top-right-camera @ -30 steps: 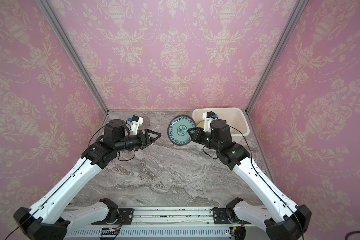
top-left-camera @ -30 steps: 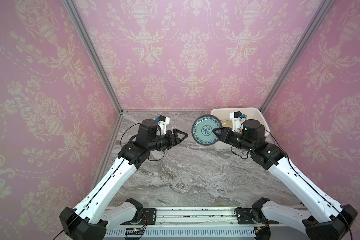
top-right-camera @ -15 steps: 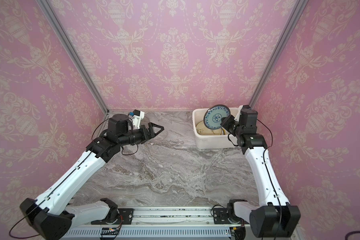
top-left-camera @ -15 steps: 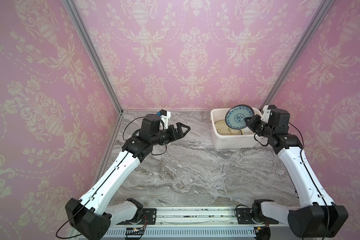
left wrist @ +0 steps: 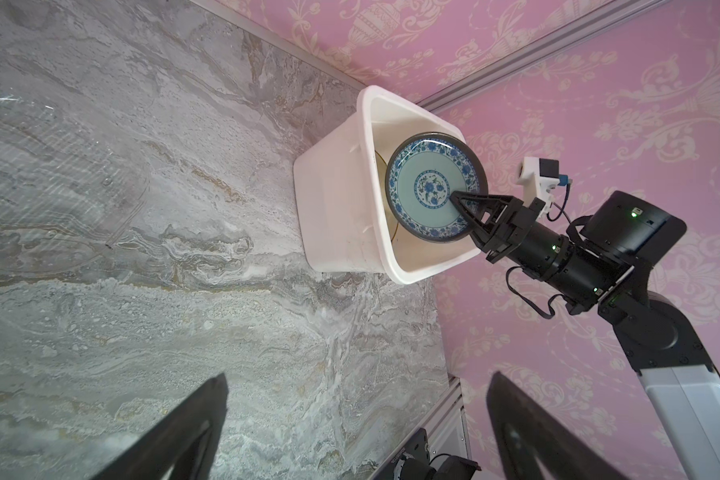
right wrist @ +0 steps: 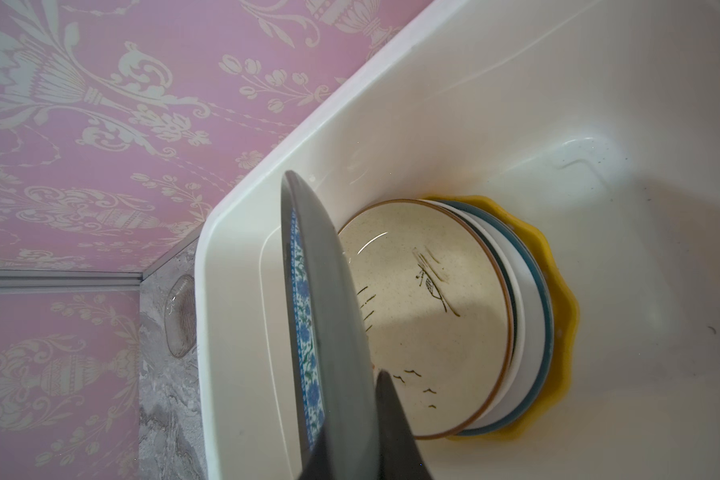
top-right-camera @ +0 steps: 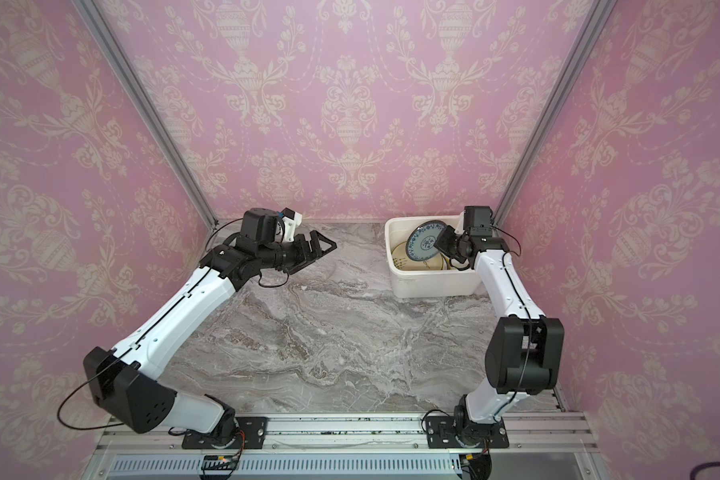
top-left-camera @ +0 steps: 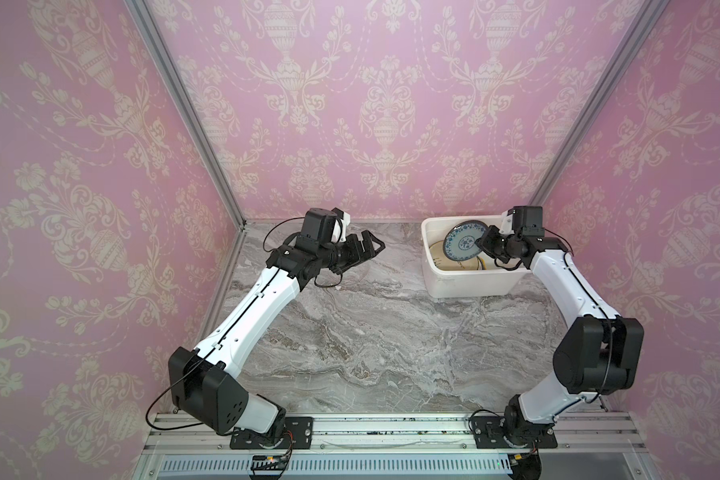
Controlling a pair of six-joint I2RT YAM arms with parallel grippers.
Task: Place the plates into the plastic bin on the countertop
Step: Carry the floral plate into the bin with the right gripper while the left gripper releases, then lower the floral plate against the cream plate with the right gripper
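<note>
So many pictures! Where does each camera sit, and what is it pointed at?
Both top views: high in front, looking down at the countertop; left arm, right arm visible.
Left wrist: on the left arm, looking across at the plastic bin; open left gripper shows.
Right wrist: on the right arm, looking into the bin at stacked plates; right gripper shut on the blue-patterned plate.
Shared: all show bin and that plate.

blue plate [top-left-camera: 462,246] now within bin [top-left-camera: 466,283]

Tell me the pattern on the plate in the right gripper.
Blue floral border and medallion on pale blue plate; left wrist view.
</note>
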